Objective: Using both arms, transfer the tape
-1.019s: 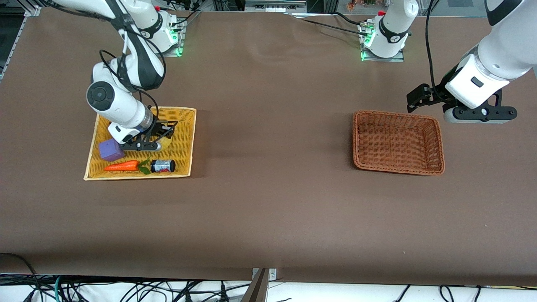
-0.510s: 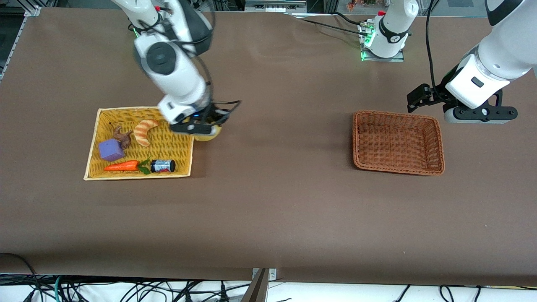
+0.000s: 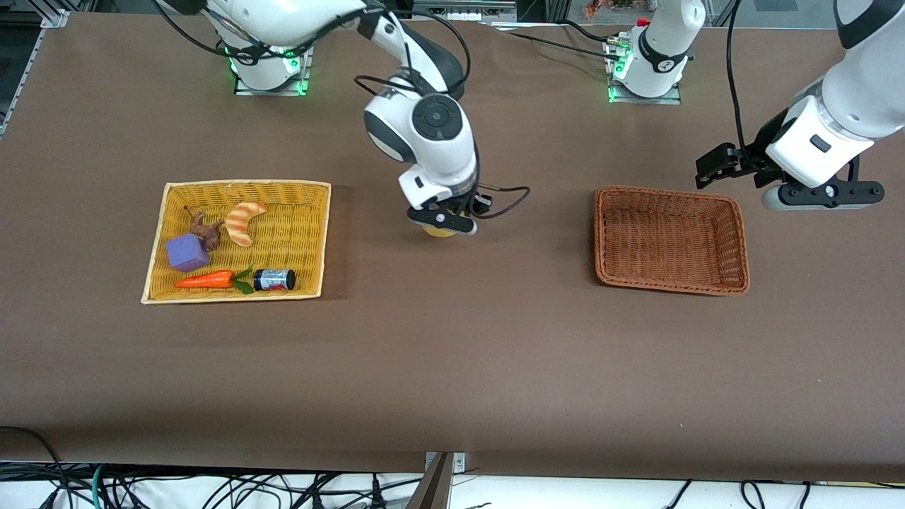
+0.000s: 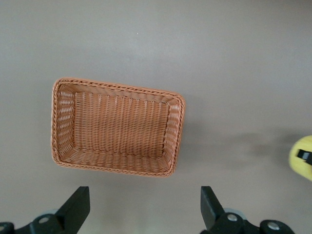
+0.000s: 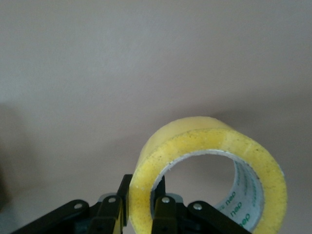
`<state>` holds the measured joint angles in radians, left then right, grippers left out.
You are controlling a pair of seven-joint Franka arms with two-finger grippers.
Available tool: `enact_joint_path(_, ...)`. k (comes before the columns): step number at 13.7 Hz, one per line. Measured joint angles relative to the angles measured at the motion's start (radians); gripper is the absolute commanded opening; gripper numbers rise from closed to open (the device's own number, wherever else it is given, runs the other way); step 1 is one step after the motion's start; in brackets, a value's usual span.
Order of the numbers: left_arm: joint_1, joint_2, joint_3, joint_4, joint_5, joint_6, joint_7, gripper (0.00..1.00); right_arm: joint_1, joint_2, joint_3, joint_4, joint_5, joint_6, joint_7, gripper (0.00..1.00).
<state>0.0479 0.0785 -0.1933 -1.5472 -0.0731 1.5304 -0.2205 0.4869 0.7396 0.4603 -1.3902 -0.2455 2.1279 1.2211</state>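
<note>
tape [image 5: 209, 168] left tray, wrist shows grey core

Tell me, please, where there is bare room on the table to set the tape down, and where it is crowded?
Bare tabletop runs between the yellow tray and the brown basket, and nearer the front camera. The brown basket is empty too. The right gripper, shut on the tape, hangs over that middle stretch. The yellow tray is crowded. The left gripper, open, waits beside the basket.
</note>
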Motion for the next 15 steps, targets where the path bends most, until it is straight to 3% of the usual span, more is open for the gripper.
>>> enact_joint_path(8, 0.031, 0.1, 0.001, -0.006, -0.007, -0.06, 0.004, 1.0, 0.052, 0.167, -0.014, 0.025, -0.001, 0.149, 0.001, 0.0)
enact_joint_path(9, 0.03, 0.102, -0.003, -0.006, -0.007, -0.063, 0.005, 1.0, 0.055, 0.179, -0.014, 0.026, -0.001, 0.155, 0.001, 0.08)
enact_joint_path(10, 0.026, 0.103, -0.008, -0.006, -0.007, -0.064, 0.006, 1.0, 0.058, 0.184, -0.015, 0.03, -0.005, 0.157, 0.002, 0.49)
enact_joint_path(11, 0.021, 0.104, -0.012, -0.007, -0.007, -0.064, 0.022, 1.0, 0.058, 0.184, -0.015, 0.032, -0.005, 0.155, 0.003, 0.99)
enact_joint_path(15, 0.004, 0.122, -0.018, -0.013, -0.006, -0.055, 0.17, 1.0, 0.06, 0.181, -0.014, 0.05, -0.073, 0.123, 0.001, 1.0)
